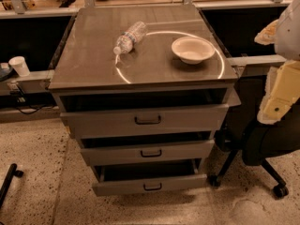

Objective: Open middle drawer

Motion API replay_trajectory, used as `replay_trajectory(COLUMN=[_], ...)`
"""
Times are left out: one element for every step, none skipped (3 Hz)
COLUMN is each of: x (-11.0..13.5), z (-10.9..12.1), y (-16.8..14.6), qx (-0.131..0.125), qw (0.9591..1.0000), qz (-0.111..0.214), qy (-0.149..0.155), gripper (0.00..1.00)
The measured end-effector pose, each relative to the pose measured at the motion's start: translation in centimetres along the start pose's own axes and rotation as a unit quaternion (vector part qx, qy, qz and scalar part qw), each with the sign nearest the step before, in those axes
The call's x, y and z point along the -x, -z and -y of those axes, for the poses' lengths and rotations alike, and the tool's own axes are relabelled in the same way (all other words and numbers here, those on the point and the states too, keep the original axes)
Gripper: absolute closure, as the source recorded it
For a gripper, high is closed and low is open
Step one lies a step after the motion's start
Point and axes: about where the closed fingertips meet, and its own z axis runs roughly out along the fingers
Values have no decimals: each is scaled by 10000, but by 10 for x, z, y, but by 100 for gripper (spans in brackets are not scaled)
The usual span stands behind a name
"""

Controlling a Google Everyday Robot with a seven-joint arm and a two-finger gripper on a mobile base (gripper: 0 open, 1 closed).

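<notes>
A grey metal cabinet (140,46) has three drawers stacked down its front. The middle drawer (187,151) has a plain grey front and a small dark loop handle (151,153) at its centre. It stands out a little, with a dark gap above its front. The top drawer (103,122) and the bottom drawer (117,187) also stand slightly out. My gripper (265,32) is at the right edge of the view, up beside the cabinet top, well away from the handles, on the white and cream arm (281,86).
A clear plastic bottle (130,36) lies on its side on the cabinet top, and a white bowl (192,49) sits to its right. A black wheeled chair (262,144) stands right of the drawers. A white cup (19,64) sits on a ledge at left. The floor is speckled.
</notes>
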Motion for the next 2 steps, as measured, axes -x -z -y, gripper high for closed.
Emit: replay_trajectory(x=[0, -3], z=[0, 3], y=[0, -17], qx=[0, 70], qw=[10000, 9995], qz=[0, 295], qy=[0, 78], gripper=[0, 0])
